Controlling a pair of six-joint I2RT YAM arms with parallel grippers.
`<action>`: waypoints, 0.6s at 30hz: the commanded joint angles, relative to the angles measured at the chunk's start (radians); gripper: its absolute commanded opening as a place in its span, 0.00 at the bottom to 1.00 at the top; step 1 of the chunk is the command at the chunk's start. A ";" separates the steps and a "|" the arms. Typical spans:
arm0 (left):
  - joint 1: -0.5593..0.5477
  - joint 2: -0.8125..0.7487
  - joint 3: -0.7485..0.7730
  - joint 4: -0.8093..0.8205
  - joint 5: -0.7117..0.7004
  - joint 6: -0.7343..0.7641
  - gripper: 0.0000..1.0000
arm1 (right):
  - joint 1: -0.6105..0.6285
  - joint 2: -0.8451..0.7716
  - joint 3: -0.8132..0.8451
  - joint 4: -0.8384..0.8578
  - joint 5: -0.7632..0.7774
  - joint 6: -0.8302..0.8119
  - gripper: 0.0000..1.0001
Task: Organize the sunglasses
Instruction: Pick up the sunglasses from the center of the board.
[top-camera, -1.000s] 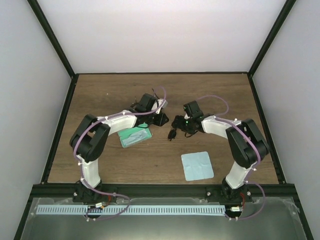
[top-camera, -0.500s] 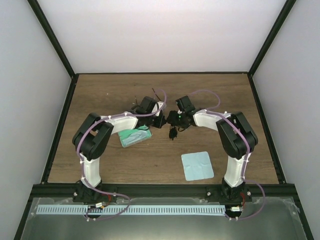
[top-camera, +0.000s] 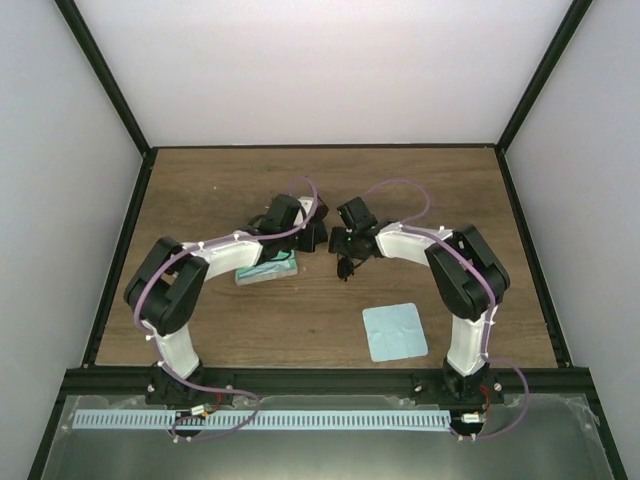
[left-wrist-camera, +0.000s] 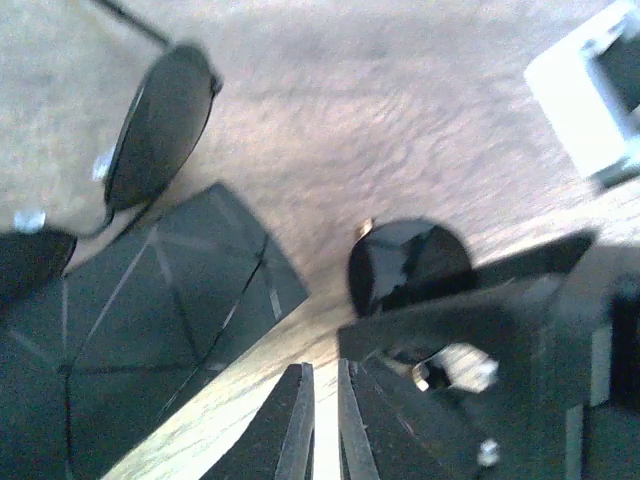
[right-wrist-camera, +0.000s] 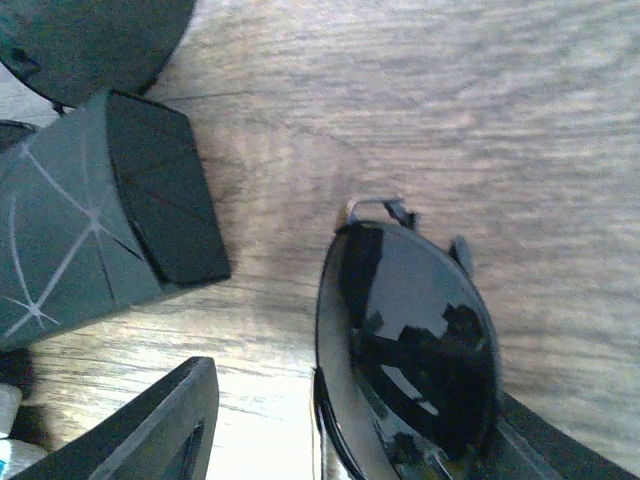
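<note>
Wooden worktop (top-camera: 200, 190): the left end effector (left-wrist-camera: 320, 420) is pressed together; the right end effector (right-wrist-camera: 350, 400), spread around a lens of the sunglasses (right-wrist-camera: 415, 330), should close gently on its rim.

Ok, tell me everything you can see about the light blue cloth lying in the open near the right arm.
The cloth is a light blue, roughly square sheet of thin, soft-looking fabric with faint creases. It lies flat and fully spread on the wooden table, turned slightly askew to the table's edge, near the front and just left of the right arm. Nothing lies on it, and nothing but the table appears to touch it. Only the top view shows it.
</note>
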 joint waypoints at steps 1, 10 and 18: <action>-0.002 -0.017 0.031 0.073 0.029 -0.021 0.09 | 0.014 -0.008 -0.058 -0.093 0.048 0.016 0.62; -0.003 -0.011 -0.028 0.147 0.070 -0.049 0.09 | 0.018 -0.010 -0.075 -0.085 0.035 0.005 0.59; -0.004 -0.244 -0.175 0.260 -0.041 -0.102 0.09 | 0.064 0.011 -0.063 -0.125 0.100 0.016 0.57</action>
